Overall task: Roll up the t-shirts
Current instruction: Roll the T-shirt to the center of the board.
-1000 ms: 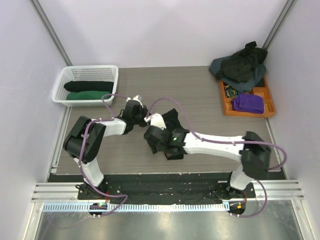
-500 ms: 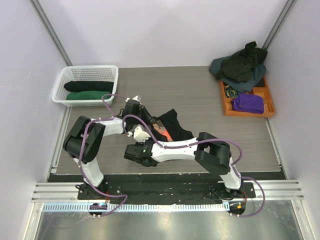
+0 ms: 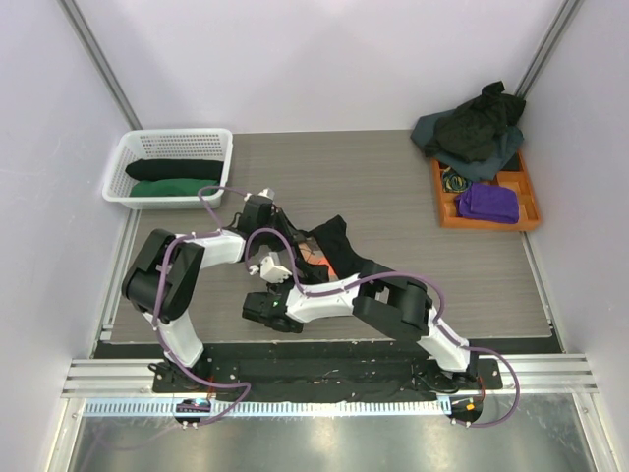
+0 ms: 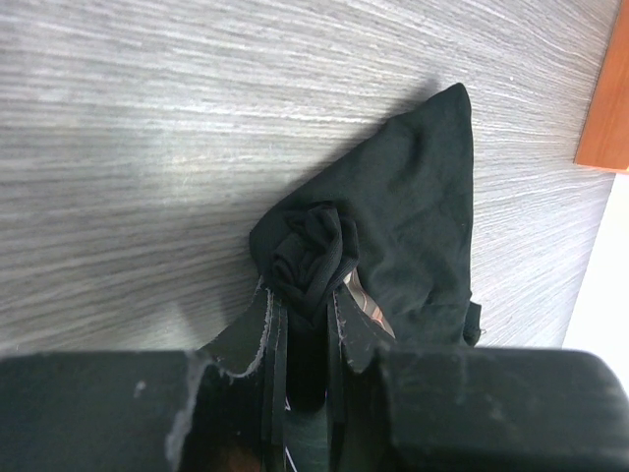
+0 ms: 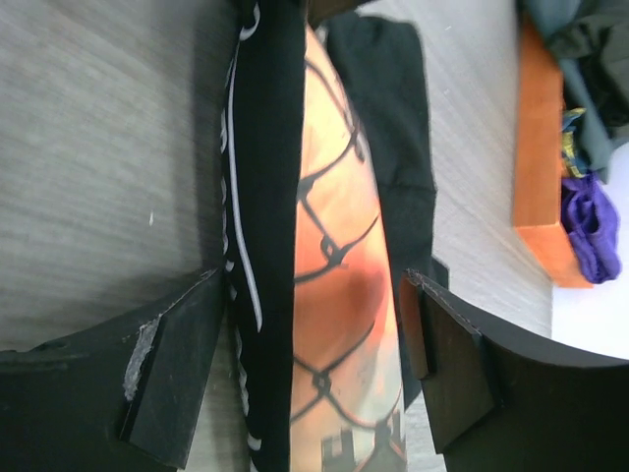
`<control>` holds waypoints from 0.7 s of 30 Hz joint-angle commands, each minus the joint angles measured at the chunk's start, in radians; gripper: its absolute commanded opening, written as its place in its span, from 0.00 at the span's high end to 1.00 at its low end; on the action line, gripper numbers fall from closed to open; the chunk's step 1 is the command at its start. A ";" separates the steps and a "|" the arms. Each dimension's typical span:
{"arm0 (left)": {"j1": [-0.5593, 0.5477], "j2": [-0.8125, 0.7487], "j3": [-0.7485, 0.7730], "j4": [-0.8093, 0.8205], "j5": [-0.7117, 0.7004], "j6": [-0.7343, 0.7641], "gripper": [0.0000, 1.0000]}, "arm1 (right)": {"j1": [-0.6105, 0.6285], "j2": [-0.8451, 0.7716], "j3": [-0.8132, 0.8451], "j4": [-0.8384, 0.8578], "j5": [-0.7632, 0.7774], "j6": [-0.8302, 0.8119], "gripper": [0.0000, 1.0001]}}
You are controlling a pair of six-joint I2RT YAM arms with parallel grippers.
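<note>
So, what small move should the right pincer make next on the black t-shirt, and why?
Probably close the right pincer on the black t-shirt: its jaws stand open on either side of the folded strip with the orange print, while the left pincer grips the bunched end.

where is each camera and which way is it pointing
Top external: fixed above and behind the bases, looking down on the table; both arms show whole.
Left wrist: on the left arm's wrist, looking along the left gripper, shut on a bunch of the black t-shirt; only its fingers show.
Right wrist: on the right arm's wrist, looking along the shirt toward the orange tray; the right gripper stands open astride the shirt.
Shared: all three show shirt, table and tray.
</note>
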 commanded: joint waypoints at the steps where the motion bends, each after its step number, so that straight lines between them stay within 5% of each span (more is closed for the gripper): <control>1: -0.007 -0.075 0.047 -0.039 0.027 -0.003 1.00 | 0.005 0.068 0.014 0.004 0.036 -0.022 0.19; 14: -0.006 -0.101 0.080 -0.100 0.042 0.001 1.00 | -0.004 0.125 0.013 -0.096 0.062 0.061 0.24; 17: -0.004 -0.095 0.086 -0.103 0.044 0.004 1.00 | -0.006 0.134 0.013 -0.122 0.070 0.085 0.30; 21: -0.006 -0.078 0.087 -0.096 0.047 0.004 1.00 | -0.006 0.134 0.027 -0.147 0.081 0.099 0.52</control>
